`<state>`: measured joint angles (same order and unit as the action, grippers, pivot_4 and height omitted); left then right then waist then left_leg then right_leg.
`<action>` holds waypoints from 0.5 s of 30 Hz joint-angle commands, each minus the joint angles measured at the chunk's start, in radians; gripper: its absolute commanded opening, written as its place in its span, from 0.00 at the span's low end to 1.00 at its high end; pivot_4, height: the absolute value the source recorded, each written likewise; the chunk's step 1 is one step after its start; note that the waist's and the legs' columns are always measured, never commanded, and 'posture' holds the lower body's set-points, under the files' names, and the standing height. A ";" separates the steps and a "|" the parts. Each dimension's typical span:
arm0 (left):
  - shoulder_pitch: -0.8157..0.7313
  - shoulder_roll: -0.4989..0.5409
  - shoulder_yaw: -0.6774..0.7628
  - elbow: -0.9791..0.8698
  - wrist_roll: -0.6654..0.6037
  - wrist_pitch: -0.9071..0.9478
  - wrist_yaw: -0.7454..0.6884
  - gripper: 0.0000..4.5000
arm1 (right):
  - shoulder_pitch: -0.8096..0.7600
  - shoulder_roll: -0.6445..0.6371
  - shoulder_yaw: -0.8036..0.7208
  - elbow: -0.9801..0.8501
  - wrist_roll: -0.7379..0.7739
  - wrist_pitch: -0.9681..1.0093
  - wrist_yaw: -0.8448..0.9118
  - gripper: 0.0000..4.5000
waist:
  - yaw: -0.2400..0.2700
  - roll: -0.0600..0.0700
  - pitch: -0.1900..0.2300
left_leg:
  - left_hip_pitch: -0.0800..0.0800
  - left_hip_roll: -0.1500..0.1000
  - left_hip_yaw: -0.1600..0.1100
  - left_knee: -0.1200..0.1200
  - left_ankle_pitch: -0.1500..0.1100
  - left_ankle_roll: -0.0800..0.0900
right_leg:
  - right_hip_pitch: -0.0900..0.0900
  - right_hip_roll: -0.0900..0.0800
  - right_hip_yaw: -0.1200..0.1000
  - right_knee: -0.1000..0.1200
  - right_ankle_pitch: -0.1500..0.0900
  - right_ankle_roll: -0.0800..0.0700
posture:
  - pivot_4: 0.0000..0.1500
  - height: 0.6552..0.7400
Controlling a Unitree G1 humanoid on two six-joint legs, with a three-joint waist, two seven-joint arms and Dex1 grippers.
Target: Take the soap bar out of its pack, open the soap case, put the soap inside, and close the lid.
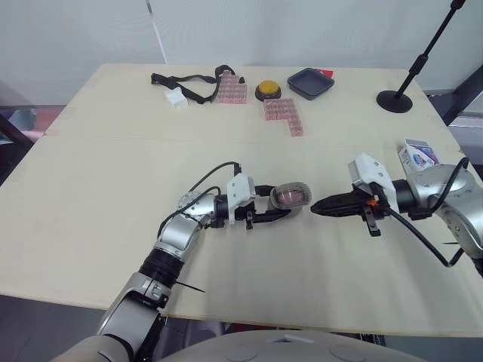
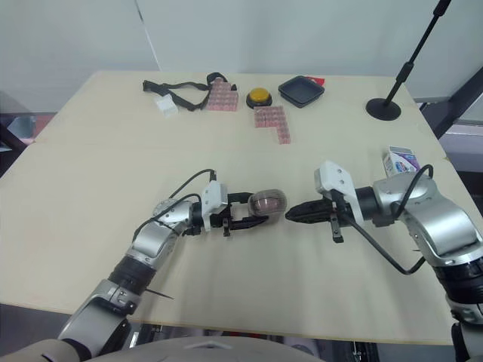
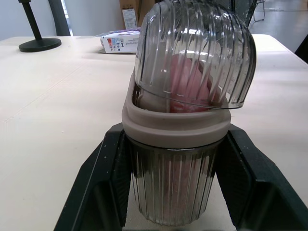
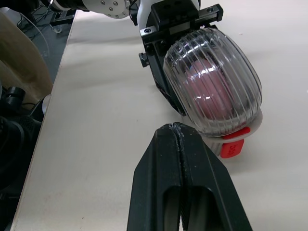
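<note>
Left wrist view looks along the left pincer [image 1: 281, 201], whose two black fingers [image 3: 108, 185] are clenched on the lower ribbed half of the soap case [image 3: 173, 159], one finger on each side. The case is held on its side between them, a little in front of the robot and near the middle. A beige rim [image 3: 171, 130] goes around the case where its two halves meet. Beyond the rim sits the clear ribbed lid [image 3: 195, 48], and through it the pink soap bar [image 3: 190, 86] is visible inside the case. The lid is lowered over the soap, but in this view it sits tilted, with one edge a bit above the rim, so it seems not fully pressed down; I cannot tell this for sure.

The right pincer [image 4: 178, 129] points at the case from the opposite side. Its fingers are pressed together with no gap, grasping nothing, and the tips are just beside the lid, apart from it. A red tab [image 4: 233, 147] sticks out at the rim of the case on the side facing this pincer.

The soap pack [image 1: 417, 154], a white and blue carton, lies at the right edge of the desk, beside the right arm and well apart from the case. On the far part of the desk are a black tray [image 1: 310, 82], a yellow button [image 1: 267, 91], pink packets [image 1: 283, 116], a black strap [image 1: 189, 81] and a round stand base [image 1: 395, 100].
</note>
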<state>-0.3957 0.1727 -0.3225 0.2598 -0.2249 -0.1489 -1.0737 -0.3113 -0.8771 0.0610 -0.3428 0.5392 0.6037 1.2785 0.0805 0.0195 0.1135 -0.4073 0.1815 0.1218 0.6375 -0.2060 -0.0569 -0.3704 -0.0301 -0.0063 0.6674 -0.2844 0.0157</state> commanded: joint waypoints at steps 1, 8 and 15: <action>-0.005 0.004 0.008 0.005 0.005 -0.008 0.002 0.46 | -0.022 0.000 -0.013 -0.010 0.006 -0.025 0.001 0.01 | 0.000 0.000 0.000 | 0.000 0.000 0.000 0.000 0.000 0.000 | 0.000 0.000 0.000 0.000 0.000 0.000 | 1.00 1.00; -0.006 0.002 0.009 0.004 0.007 -0.006 0.008 0.46 | -0.063 0.022 0.012 0.014 -0.008 -0.048 -0.001 0.01 | 0.000 0.000 0.000 | 0.000 0.000 0.000 0.000 0.000 0.000 | 0.000 0.000 0.000 0.000 0.000 0.000 | 1.00 1.00; -0.006 0.002 0.009 0.004 0.007 -0.005 0.011 0.46 | -0.080 0.030 0.028 0.025 -0.014 -0.056 -0.001 0.01 | 0.000 0.000 0.000 | 0.000 0.000 0.000 0.000 0.000 0.000 | 0.000 0.000 0.000 0.000 0.000 0.000 | 1.00 1.00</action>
<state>-0.3969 0.1712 -0.3231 0.2615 -0.2245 -0.1497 -1.0710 -0.3685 -0.8454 0.1042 -0.3155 0.5262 0.5636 1.2774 0.0804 0.0195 0.1135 -0.4073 0.1814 0.1217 0.6375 -0.2059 -0.0570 -0.3703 -0.0302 -0.0064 0.6675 -0.2844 0.0157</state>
